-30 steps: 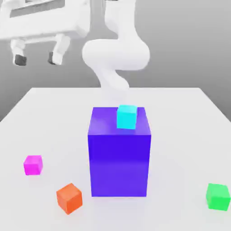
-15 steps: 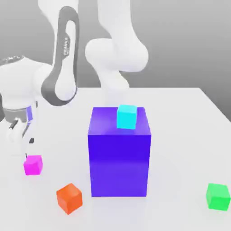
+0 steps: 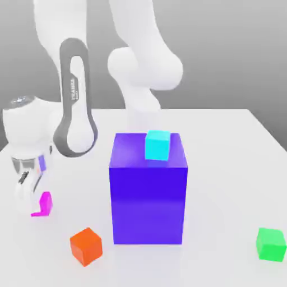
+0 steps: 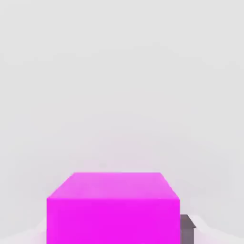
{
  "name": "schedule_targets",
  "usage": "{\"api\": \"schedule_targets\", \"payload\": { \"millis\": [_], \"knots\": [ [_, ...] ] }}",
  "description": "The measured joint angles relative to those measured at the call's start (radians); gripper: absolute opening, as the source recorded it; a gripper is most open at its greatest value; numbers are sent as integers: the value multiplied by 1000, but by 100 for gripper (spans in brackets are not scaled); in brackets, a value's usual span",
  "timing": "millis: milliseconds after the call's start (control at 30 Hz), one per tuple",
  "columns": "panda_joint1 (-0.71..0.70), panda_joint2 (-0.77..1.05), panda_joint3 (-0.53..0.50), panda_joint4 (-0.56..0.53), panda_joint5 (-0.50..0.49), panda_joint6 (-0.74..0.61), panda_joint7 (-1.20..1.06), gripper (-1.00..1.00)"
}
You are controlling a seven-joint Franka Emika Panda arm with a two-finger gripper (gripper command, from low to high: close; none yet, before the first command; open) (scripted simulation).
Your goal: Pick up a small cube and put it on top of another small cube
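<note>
Altogether four small cubes (one magenta cube (image 3: 43, 204) clawed (image 3: 31, 203)), one block (image 3: 148, 190)

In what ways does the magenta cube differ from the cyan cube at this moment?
The magenta cube sits on the white table, at the exterior view's left; the cyan cube rests on top of the big blue-violet block. The claw is shut on the magenta cube and partly hides it, while the cyan cube stands free. Both are small, plain cubes of similar size.
</note>
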State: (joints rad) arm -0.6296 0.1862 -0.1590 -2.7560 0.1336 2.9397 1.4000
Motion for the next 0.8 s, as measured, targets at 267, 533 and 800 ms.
{"api": "schedule_targets", "payload": {
  "millis": [267,533,800],
  "knots": [
    [157,-69,108,95,-141,-147,44,-100],
    [384,-34,345,251,-235,-238,-35,-100],
    [579,-28,566,287,-269,-307,-121,-100]
  ]
}}
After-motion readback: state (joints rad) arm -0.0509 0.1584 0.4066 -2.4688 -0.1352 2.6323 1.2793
